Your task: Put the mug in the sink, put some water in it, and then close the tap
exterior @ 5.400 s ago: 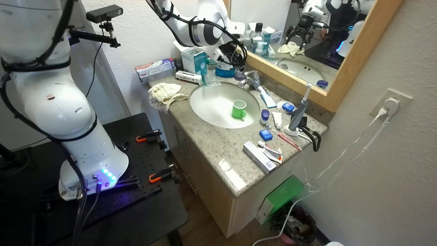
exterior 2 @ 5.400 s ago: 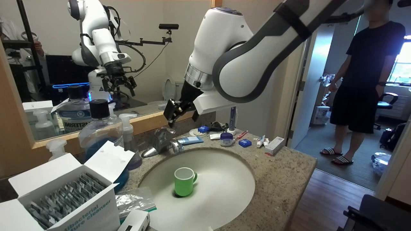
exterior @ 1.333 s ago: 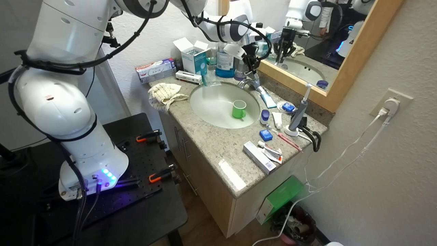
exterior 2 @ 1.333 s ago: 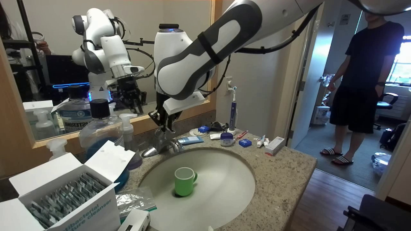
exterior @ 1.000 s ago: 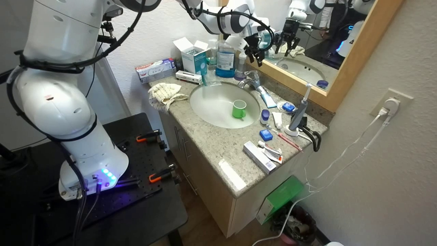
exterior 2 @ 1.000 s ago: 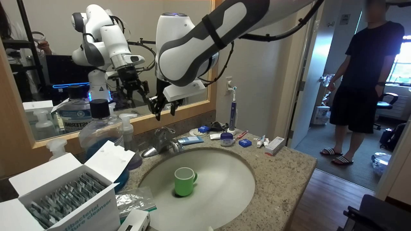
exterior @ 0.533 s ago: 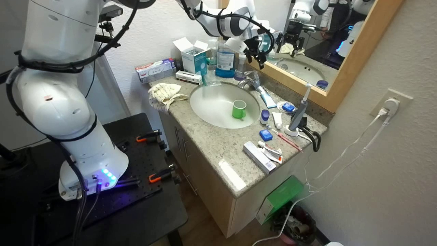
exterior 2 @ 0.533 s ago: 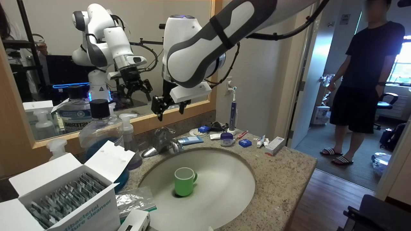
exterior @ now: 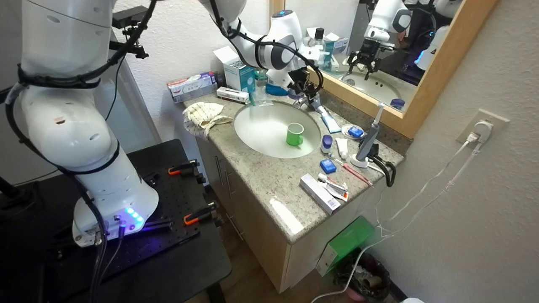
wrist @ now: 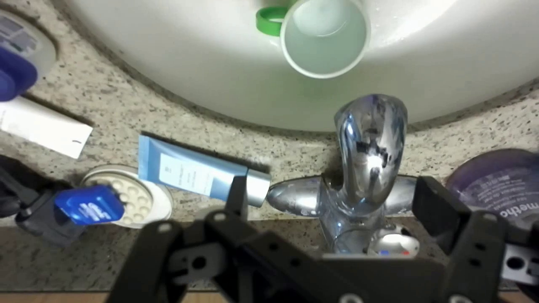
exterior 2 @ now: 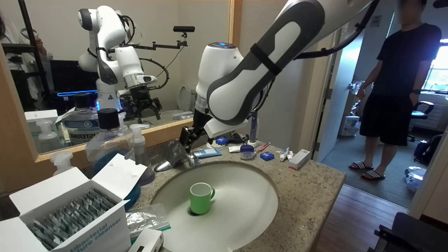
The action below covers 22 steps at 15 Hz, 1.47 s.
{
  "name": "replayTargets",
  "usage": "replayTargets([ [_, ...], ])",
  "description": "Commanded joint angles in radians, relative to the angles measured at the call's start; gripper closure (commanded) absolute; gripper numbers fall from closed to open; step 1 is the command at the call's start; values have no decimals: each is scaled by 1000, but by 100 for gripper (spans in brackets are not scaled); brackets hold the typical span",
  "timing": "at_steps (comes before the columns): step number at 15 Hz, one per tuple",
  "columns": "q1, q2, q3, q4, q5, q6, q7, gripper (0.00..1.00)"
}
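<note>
Though near, mug (exterior 2: 200, 201) lower than gripper (wrist: 332, 193)

Checked cloth (exterior: 204, 112) drapes over edge of counter (exterior: 252, 170). Electric toothbrush (exterior: 370, 137) stands on white base (exterior: 357, 162). Open carton (exterior 2: 103, 227) holds sachets (exterior 2: 71, 217); mouthwash bottle (exterior 2: 108, 140) beside it. Person (exterior 2: 402, 73) beyond open door (exterior 2: 336, 112).

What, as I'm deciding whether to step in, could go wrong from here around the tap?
In the wrist view, the open gripper spans the chrome tap; it might slip on the shiny surface and fail to turn it. A light-blue tube lies beside the tap, so lowering the gripper could knock it. The green mug stands upright in the sink, ungripped; a bump might tip it.
</note>
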Motion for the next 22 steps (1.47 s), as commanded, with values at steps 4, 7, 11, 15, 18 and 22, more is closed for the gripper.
replayTargets([
  [4,105,-133,-82,-187,-42,96,43,0],
  [7,134,-150,-87,-178,-60,75,45,0],
  [11,134,-143,-80,-149,-55,64,51,0],
  [15,117,-131,-69,-133,-43,60,36,0],
  [18,110,-119,-56,-115,-33,53,24,0],
  [22,107,-108,-46,-93,-27,46,18,0],
])
